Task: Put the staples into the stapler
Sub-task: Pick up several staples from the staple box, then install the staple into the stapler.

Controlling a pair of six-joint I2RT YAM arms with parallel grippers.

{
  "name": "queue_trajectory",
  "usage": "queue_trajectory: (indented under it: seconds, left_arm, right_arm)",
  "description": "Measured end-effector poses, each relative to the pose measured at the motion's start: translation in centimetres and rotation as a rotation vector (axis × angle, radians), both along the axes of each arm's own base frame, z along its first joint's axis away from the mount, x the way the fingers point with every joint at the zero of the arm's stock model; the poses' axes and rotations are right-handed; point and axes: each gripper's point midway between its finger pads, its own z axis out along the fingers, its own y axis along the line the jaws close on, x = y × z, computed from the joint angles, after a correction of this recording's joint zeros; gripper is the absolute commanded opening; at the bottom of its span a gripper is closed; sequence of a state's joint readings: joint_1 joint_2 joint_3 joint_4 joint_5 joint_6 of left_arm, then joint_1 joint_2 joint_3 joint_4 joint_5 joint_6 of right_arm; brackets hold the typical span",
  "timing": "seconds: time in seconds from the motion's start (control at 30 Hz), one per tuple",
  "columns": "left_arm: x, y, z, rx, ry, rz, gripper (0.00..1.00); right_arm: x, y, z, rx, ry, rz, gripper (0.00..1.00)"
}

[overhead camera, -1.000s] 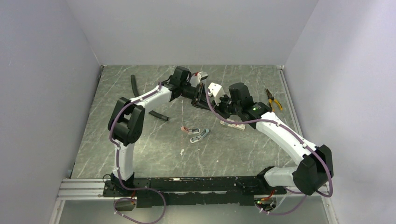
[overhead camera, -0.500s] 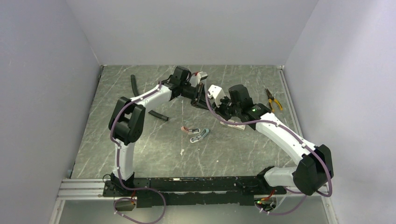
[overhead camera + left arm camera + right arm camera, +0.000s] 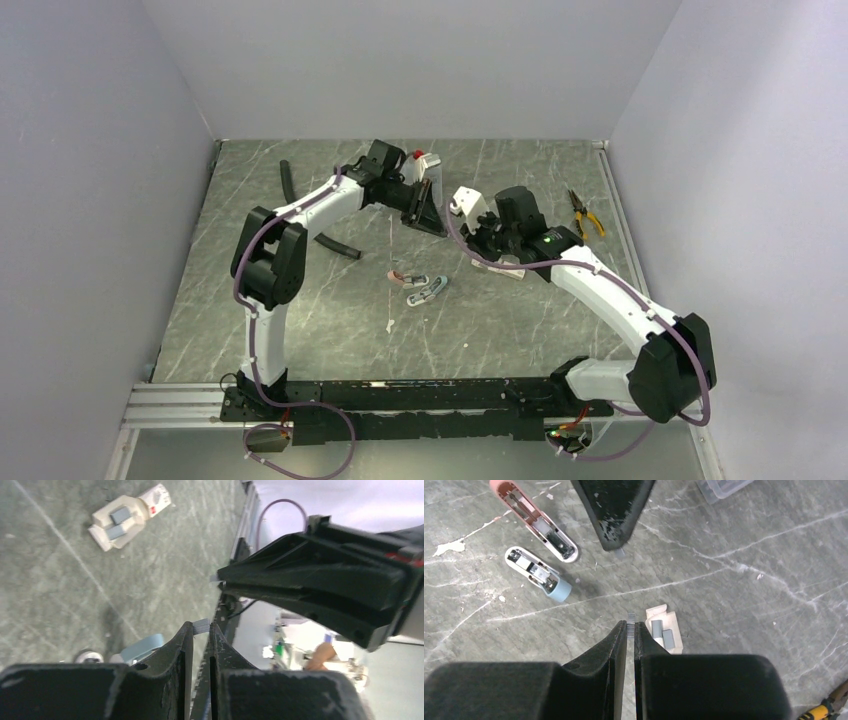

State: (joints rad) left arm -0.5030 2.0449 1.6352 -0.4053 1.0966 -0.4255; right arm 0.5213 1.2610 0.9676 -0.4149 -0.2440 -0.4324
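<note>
Over the far middle of the bench, left gripper (image 3: 201,628) and right gripper (image 3: 630,626) each pinch staples (image 3: 630,615) narrowly; the strip should be lowered level into the open pink stapler (image 3: 535,522).

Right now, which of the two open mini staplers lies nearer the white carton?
The blue-tipped stapler; the pink stapler lies farther from the carton.

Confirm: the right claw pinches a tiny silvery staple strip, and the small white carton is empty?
No. The small flat white carton holds two grey staple strips, as the right wrist view shows; the right claw does pinch a tiny silvery strip.
</note>
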Motion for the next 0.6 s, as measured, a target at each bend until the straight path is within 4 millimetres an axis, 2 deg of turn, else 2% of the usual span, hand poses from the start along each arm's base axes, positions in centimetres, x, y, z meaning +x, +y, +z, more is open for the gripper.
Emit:
queue_trajectory:
  seconds: [0.17, 0.3, 0.43, 0.6]
  left_arm:
    - [0.0, 1.3, -2.5, 0.077, -0.159, -0.009, 0.03]
    - [-1.3, 3.5, -4.1, 0.150, -0.349, -0.034, 0.03]
    - [-3.0, 4.9, -4.0, 0.199, -0.596, -0.096, 0.04]
    - [-3.7, 4.7, -3.0, 0.233, -0.872, -0.188, 0.03]
  right_arm:
    - [0.1, -1.0, -0.7, 0.018, 0.034, -0.033, 0.12]
    - [0.1, -1.4, -1.0, 0.031, 0.052, -0.047, 0.12]
    - [0.2, -1.5, -1.0, 0.038, 0.057, -0.053, 0.12]
    - [0.4, -1.8, -1.1, 0.039, 0.059, -0.064, 0.12]
